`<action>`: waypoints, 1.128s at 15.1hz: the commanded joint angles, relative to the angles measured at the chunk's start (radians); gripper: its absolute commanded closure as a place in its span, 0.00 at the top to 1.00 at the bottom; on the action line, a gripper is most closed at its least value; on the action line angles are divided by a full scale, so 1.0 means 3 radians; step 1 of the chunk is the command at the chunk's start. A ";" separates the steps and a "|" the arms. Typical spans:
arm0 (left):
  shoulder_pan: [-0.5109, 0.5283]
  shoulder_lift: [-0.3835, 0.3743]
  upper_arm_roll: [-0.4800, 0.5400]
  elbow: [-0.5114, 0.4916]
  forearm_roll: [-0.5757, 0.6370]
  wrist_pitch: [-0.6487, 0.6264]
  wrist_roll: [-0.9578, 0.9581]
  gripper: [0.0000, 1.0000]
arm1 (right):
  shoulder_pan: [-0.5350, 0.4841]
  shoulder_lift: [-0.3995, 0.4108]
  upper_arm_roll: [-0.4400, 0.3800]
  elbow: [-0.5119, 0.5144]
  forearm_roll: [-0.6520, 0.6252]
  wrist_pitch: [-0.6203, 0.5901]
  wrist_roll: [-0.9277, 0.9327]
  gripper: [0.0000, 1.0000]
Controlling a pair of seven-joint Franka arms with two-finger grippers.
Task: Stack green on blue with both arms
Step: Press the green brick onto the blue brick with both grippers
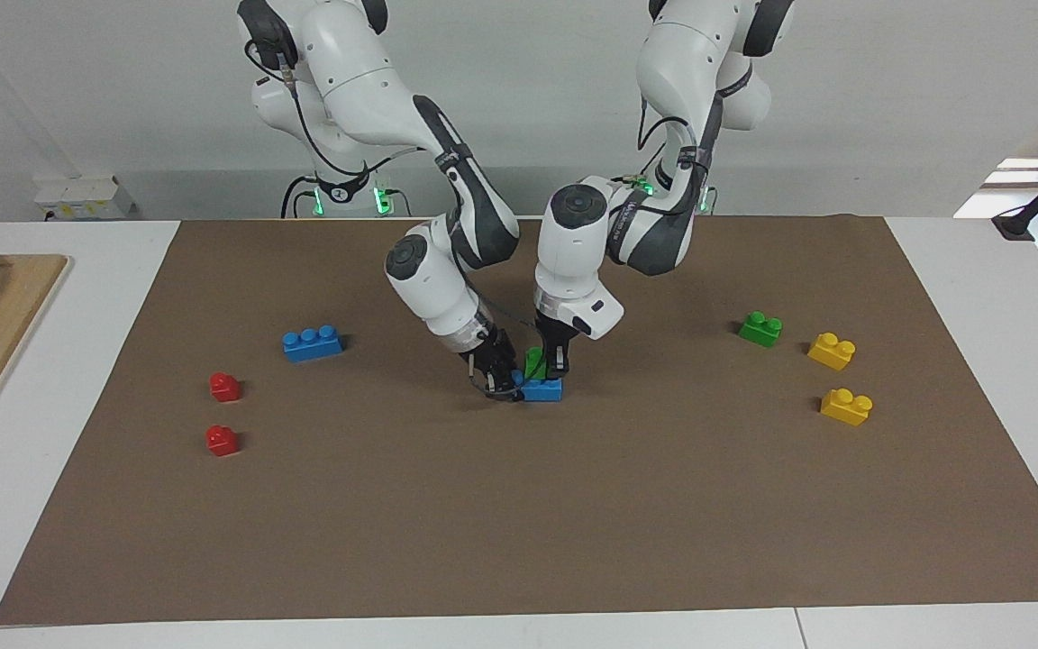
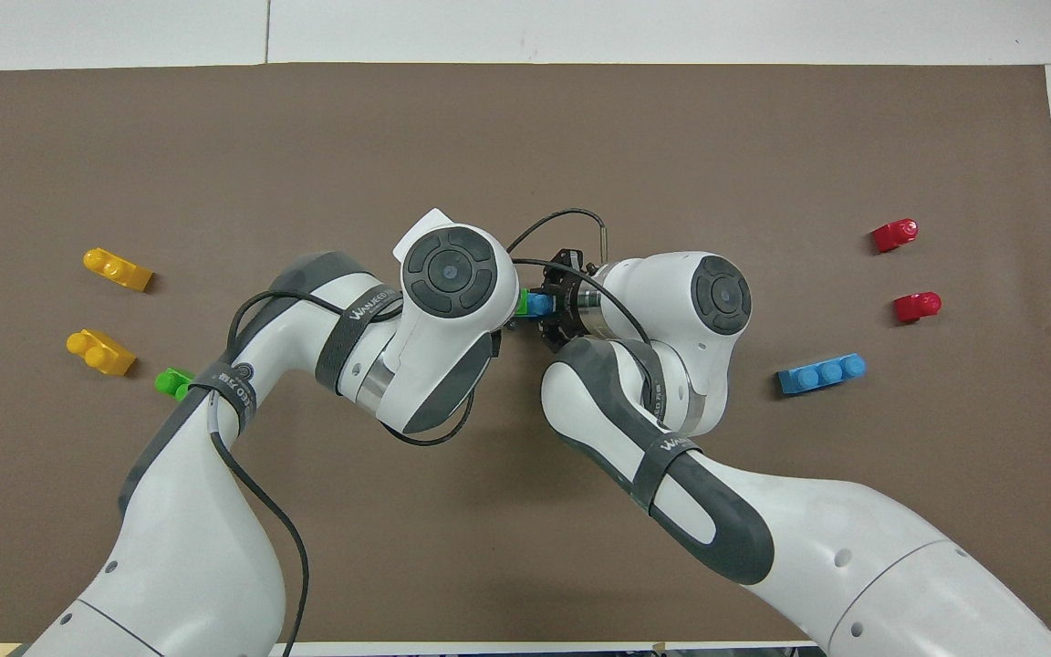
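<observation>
In the facing view, both white jointed arms bend down to the middle of the brown mat on the tabletop (image 1: 77,577). The left claw (image 1: 555,365) points straight down with its black fingers closed on a small bright green plastic two-stud brick (image 1: 534,362), which sits on top of a bright blue plastic brick (image 1: 544,389) resting on the mat directly under that claw. The right claw (image 1: 499,380) comes in at a slant and grips the end of this blue brick that faces it, its fingertips low at the mat. The two claws stand just beside each other, the stacked pair between them. Well apart from the right claw, toward the right arm's end of the tabletop, lie a second blue three-stud brick (image 1: 313,343) and two small red one-stud bricks (image 1: 224,387) (image 1: 222,441). Well apart from the left claw, toward the left arm's end, lie a second green two-stud brick (image 1: 760,328) and two yellow two-stud bricks (image 1: 832,351) (image 1: 846,406).

In the overhead view, the left arm's wrist hides the left claw; only a sliver of the green brick (image 2: 520,301) and a short piece of the blue one (image 2: 538,304) show between the wrists. The right claw (image 2: 562,306) touches that blue piece. The spare blue brick (image 2: 821,373), red bricks (image 2: 894,235) (image 2: 916,307), yellow bricks (image 2: 118,269) (image 2: 100,351) and spare green brick (image 2: 171,381) lie out at the sides.
</observation>
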 commanded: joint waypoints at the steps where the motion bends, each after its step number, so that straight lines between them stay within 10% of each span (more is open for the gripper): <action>1: -0.0058 0.0066 0.0043 -0.0061 0.0102 0.0063 -0.0081 0.00 | 0.0027 0.0048 -0.0007 -0.0148 0.0083 0.0162 -0.0170 0.00; 6: -0.0063 0.0066 0.0043 -0.0076 0.0184 0.0048 -0.0152 0.00 | 0.0032 0.0048 -0.0007 -0.0158 0.0083 0.0167 -0.0176 0.00; 7: -0.0063 0.0061 0.0043 -0.0061 0.0184 0.0017 -0.0152 0.32 | 0.0032 0.0048 -0.0007 -0.0158 0.0083 0.0167 -0.0176 0.00; 8: -0.0068 0.0045 0.0043 -0.0061 0.0189 0.0007 -0.0132 0.99 | 0.0032 0.0048 -0.0007 -0.0158 0.0083 0.0167 -0.0176 0.00; 10: -0.0058 -0.0036 0.0038 -0.0081 0.0189 -0.0019 -0.0111 1.00 | 0.0032 0.0048 -0.0007 -0.0158 0.0083 0.0167 -0.0211 0.01; 12: -0.0028 -0.0174 0.0033 -0.0112 0.0189 -0.0116 -0.0040 1.00 | 0.0037 0.0048 -0.0007 -0.0153 0.0083 0.0162 -0.0247 0.61; 17: 0.0161 -0.0568 0.0028 -0.0265 0.0184 -0.0376 0.0465 1.00 | -0.0030 0.0048 -0.0007 -0.0112 0.0078 0.0106 -0.0252 0.75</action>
